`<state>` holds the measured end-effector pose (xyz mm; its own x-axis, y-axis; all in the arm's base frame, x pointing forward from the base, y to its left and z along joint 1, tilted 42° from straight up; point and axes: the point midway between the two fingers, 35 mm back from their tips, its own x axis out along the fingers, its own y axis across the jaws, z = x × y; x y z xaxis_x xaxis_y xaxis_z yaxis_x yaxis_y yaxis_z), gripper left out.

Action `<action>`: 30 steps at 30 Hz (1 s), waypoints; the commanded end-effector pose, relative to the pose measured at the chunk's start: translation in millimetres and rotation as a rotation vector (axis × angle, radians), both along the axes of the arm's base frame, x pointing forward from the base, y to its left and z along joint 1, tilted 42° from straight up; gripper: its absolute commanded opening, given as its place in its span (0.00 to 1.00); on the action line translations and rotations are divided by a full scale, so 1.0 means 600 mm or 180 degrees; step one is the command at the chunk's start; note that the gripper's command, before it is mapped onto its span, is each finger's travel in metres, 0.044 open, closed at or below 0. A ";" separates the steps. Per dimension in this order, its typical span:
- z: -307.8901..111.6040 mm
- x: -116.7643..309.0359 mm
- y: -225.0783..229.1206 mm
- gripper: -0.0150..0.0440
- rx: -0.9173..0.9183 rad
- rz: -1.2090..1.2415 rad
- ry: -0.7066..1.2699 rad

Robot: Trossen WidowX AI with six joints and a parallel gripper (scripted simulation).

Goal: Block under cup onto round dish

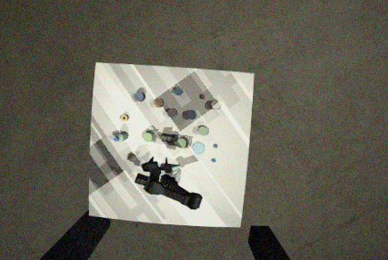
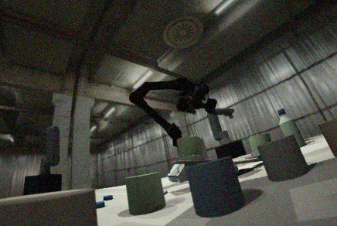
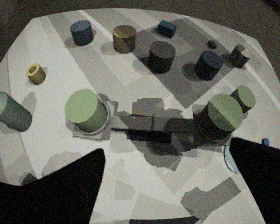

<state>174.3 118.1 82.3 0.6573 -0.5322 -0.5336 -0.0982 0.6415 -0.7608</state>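
Observation:
A green cup stands on the left end of the balance, as the wrist view shows it. The matching green cup stands on the right end. The right end looks raised and the left end lower. The block does not show. The light blue round dish lies just beyond the right end; in the wrist view, the right finger partly hides the dish. My gripper is open and empty, above the table on the arm's side of the balance.
Another green cup stands near the dish. Blue, brown and dark cups stand behind the balance, including a navy one. A bottle and a yellow ring-like piece are at the left.

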 end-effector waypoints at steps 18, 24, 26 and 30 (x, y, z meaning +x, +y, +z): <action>-0.086 0.085 0.046 1.00 -0.1112 0.0514 0.1910; -0.120 0.113 0.050 1.00 -0.1293 0.0743 0.2466; -0.132 0.123 0.050 1.00 -0.1340 0.0829 0.2650; -0.157 0.142 0.050 1.00 -0.1416 0.1017 0.3013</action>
